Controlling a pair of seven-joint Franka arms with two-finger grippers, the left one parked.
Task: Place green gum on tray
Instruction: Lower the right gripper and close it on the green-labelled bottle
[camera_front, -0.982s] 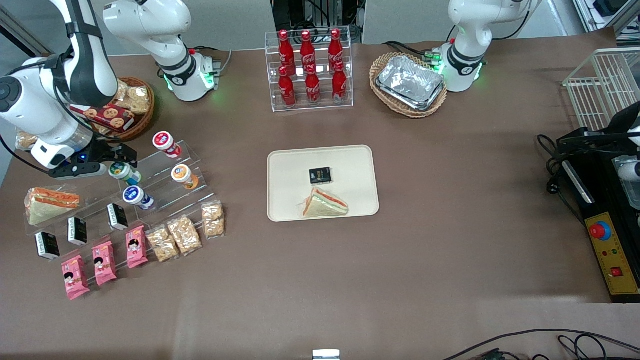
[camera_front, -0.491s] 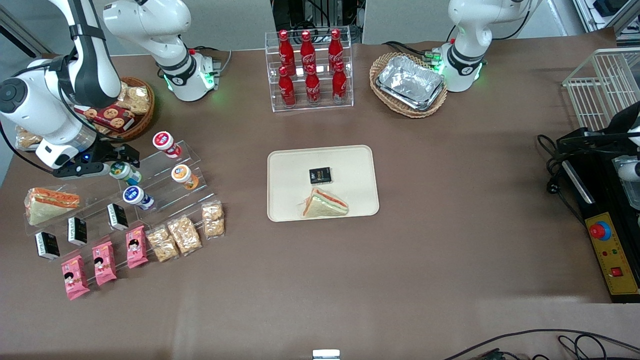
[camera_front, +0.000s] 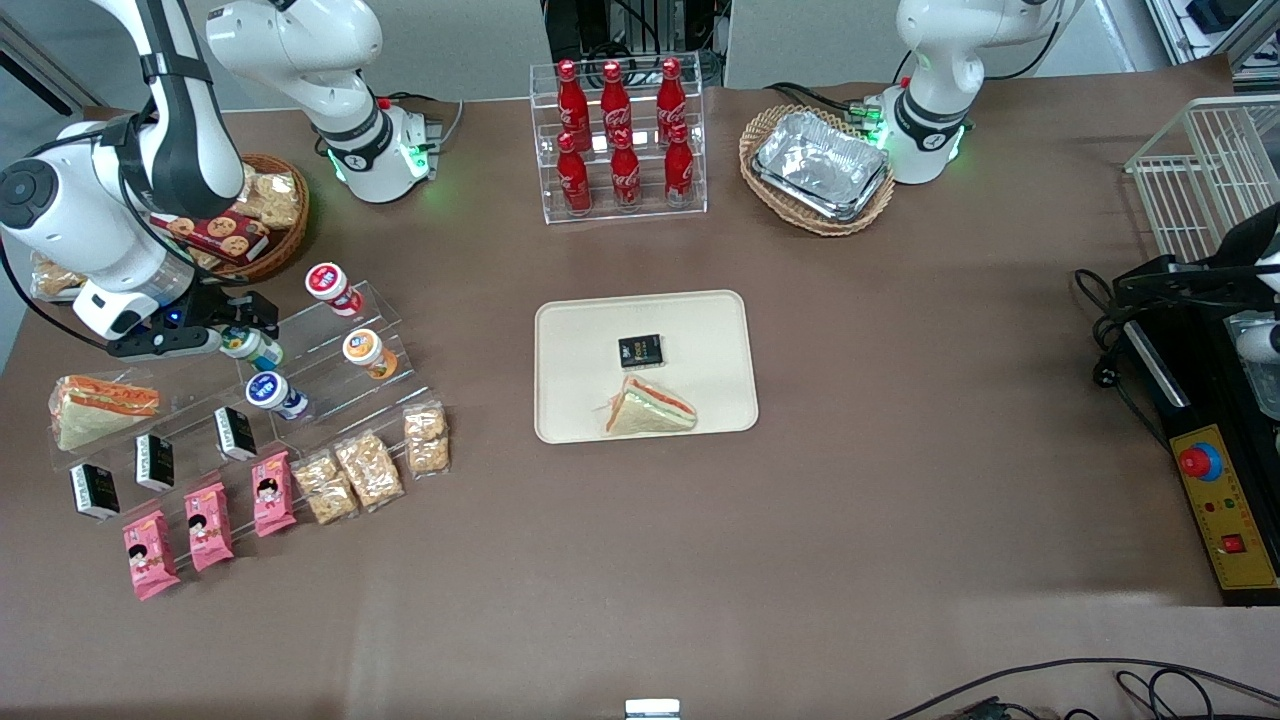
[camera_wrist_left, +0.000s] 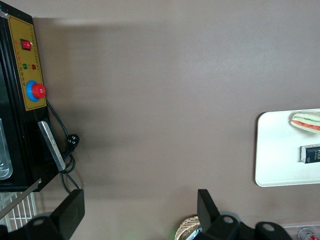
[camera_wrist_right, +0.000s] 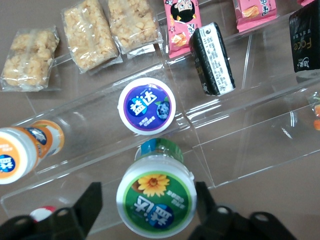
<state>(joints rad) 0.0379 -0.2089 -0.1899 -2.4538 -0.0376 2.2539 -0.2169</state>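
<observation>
Both fingers of the gripper (camera_wrist_right: 145, 207) are being held spread around the green gum (camera_wrist_right: 156, 199) (not yet clamped); closing squarely should be done before lifting toward the tray (camera_front: 580, 330).

"益达" on blue lid (camera_wrist_right: 146, 105) (also green gum (camera_wrist_right: 156, 200))

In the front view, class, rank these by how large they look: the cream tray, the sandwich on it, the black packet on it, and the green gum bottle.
1. tray
2. sandwich
3. and 4. black packet and green gum: look alike, and the pincer around the gum hides part of it, so unranked.
</observation>
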